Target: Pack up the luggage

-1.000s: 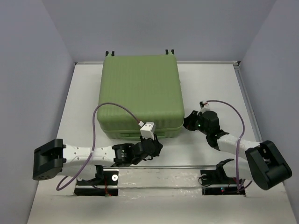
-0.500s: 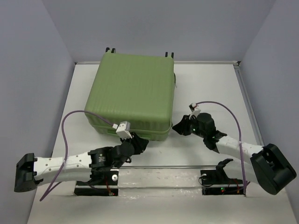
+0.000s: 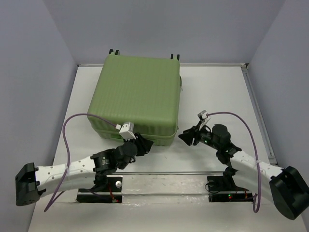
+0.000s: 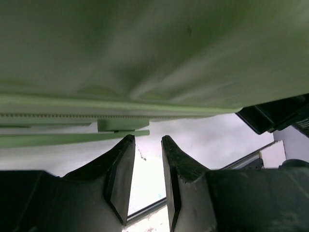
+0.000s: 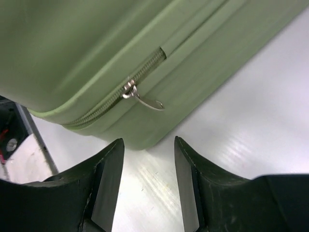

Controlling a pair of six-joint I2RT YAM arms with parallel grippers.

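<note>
The luggage point(image 3: 136, 96) — a closed, ribbed light-green hard shell — lies flat on the white table point(image 3: 217, 92), just ahead of both grippers. The left gripper point(image 4: 146, 140) holds its black tapered fingers a narrow gap apart, empty, tips near the zipper seam. The right gripper point(image 5: 147, 142) is parted wider, empty — the metal zipper pull point(image 5: 142, 99) hangs just beyond its tips.

Robotics laboratory test cell. A white table point(image 3: 217, 92) is boxed in by plain grey walls point(image 3: 159, 29) at frame left, top and right; two arm mounts point(image 3: 99, 194) and a metal rail point(image 3: 178, 172) line the lower edge.
</note>
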